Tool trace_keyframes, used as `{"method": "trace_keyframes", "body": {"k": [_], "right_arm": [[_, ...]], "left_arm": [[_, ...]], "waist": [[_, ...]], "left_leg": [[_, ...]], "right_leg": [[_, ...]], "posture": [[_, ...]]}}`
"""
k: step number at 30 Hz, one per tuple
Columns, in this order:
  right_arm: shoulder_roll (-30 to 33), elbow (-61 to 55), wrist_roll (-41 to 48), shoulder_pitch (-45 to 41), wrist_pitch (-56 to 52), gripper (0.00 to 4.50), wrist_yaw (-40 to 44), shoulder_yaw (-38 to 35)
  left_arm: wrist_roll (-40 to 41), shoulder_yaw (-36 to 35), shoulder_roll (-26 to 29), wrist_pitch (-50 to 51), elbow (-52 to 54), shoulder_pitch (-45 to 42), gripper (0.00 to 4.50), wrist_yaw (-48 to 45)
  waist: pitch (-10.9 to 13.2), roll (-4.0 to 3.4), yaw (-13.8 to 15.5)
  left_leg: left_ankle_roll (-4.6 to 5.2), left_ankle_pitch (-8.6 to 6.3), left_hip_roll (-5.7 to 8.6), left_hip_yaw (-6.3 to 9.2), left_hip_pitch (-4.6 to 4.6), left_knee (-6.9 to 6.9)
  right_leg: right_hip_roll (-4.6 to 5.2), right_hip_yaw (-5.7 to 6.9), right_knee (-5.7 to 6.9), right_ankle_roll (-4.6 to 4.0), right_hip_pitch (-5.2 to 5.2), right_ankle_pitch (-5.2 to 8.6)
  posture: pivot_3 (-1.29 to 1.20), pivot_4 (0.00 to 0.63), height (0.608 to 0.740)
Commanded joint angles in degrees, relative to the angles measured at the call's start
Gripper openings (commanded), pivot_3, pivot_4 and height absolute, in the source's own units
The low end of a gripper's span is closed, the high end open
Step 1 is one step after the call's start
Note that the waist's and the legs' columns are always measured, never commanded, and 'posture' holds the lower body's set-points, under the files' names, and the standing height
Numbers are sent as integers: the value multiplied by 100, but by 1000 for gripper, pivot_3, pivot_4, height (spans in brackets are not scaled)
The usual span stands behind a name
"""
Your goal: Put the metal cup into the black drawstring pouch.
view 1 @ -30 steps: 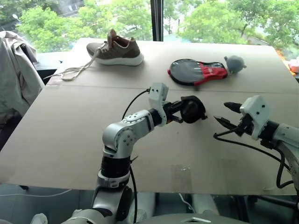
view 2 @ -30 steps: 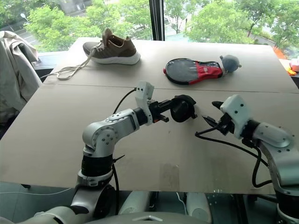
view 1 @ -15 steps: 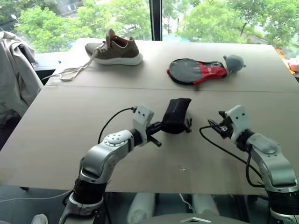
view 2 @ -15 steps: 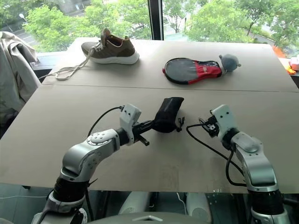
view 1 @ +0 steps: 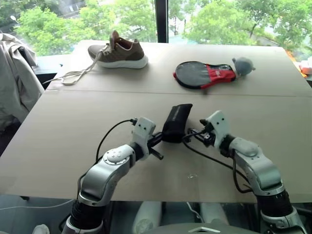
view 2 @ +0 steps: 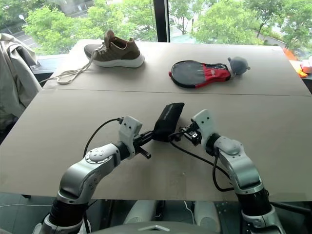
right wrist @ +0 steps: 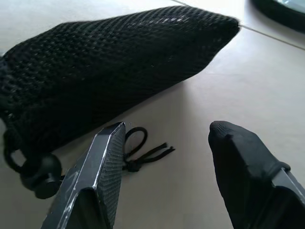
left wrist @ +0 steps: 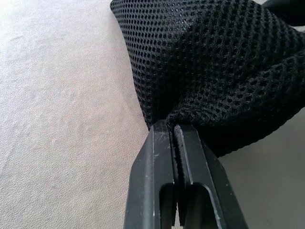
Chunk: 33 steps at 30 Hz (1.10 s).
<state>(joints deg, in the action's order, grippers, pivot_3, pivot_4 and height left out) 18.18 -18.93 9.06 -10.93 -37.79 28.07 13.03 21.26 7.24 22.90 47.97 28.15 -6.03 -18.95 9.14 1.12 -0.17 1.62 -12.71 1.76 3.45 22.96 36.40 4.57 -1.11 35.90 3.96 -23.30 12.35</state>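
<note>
Black mesh is bunching between the clamped fingers of the left gripper (left wrist: 177,131), which is pinching one edge of the black drawstring pouch (view 1: 176,122) and holding it near the middle of the tan table (view 1: 73,122). Facing it from the other side, the right gripper (right wrist: 164,138) is hovering with its fingers partly open and holding nothing, close to the pouch's knotted drawstring cord (right wrist: 143,150). Whether the metal cup is sitting inside the pouch cannot be told. At the far edge, a brown shoe (view 1: 118,51), a black-and-red paddle case (view 1: 204,75) and a grey plush toy (view 1: 243,65) are lying.
</note>
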Motion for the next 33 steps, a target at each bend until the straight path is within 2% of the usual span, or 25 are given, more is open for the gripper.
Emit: {"method": "trace_keyframes", "body": {"k": [1, 7, 10, 11, 12, 14, 15, 23, 26, 33], "right_arm": [[36, -18, -30, 8, -36, 2842, 89, 209], [536, 457, -847, 55, 423, 2842, -92, 671], [576, 474, -860, 154, 378, 2050, -184, 546], [580, 447, -836, 189, 354, 1412, -171, 518], [563, 410, -786, 234, 291, 1116, -172, 467], [543, 339, -706, 315, 148, 228, -183, 376], [545, 317, -691, 338, 103, 84, -190, 353], [359, 449, -625, 359, 275, 84, -808, -587], [151, 471, -392, 267, 430, 84, -967, -1062], [-330, 291, 207, 35, 717, 84, -1023, -1655]], "left_arm": [[-55, -40, -9, -112, 245, 22, 0, 4], [-81, -30, -26, -80, 256, 12, 0, -8], [-84, -42, -29, -61, 264, 19, 0, -14], [-86, -40, -24, -59, 267, 25, 0, -19], [-87, -37, -16, -58, 266, 29, 0, -28], [-87, -30, -7, -54, 265, 35, 0, -42], [-88, -27, -6, -54, 264, 36, 0, -45], [-100, 13, -15, -73, 247, 58, 0, -57], [-102, 14, -11, -69, 251, 68, 0, -62], [-30, 84, 65, -66, 367, 125, 0, -263]], "waist": [[0, 0, -9], [-5, 3, -29], [-8, 6, -20], [-9, 6, -18], [-9, 6, -14], [-11, 9, 10], [-12, 11, 17], [-14, 14, 109], [-14, 13, 101], [-6, 2, 71]], "left_leg": [[0, 0, 0, 0, 0, 0], [0, 0, 0, -1, -8, 0], [0, 0, 0, 5, -17, 1], [0, 0, 0, 6, -18, 3], [0, 0, 0, 7, -20, 5], [0, 0, 0, 10, -23, 7], [0, 0, 0, 12, -23, 7], [0, 0, 1, 14, -23, 13], [0, 0, 1, 14, -22, 12], [0, 0, -1, 10, -14, 4]], "right_leg": [[0, 0, 0, 0, -1, 0], [0, 0, 0, 0, 4, 1], [-1, 6, 0, -1, 16, 2], [0, 6, 0, -1, 19, 2], [0, 6, 0, -1, 22, 2], [1, 9, 0, -3, 28, 4], [1, 11, -1, -4, 29, 5], [4, 14, -2, -4, 29, 5], [3, 15, -2, -4, 31, 5], [1, 11, -2, -5, 19, 5]], "posture": [[0, 150, 740], [0, 150, 740], [0, 150, 740], [0, 150, 740], [0, 150, 740], [0, 150, 740], [0, 150, 740], [0, 150, 740], [0, 150, 740], [0, 150, 740]]}}
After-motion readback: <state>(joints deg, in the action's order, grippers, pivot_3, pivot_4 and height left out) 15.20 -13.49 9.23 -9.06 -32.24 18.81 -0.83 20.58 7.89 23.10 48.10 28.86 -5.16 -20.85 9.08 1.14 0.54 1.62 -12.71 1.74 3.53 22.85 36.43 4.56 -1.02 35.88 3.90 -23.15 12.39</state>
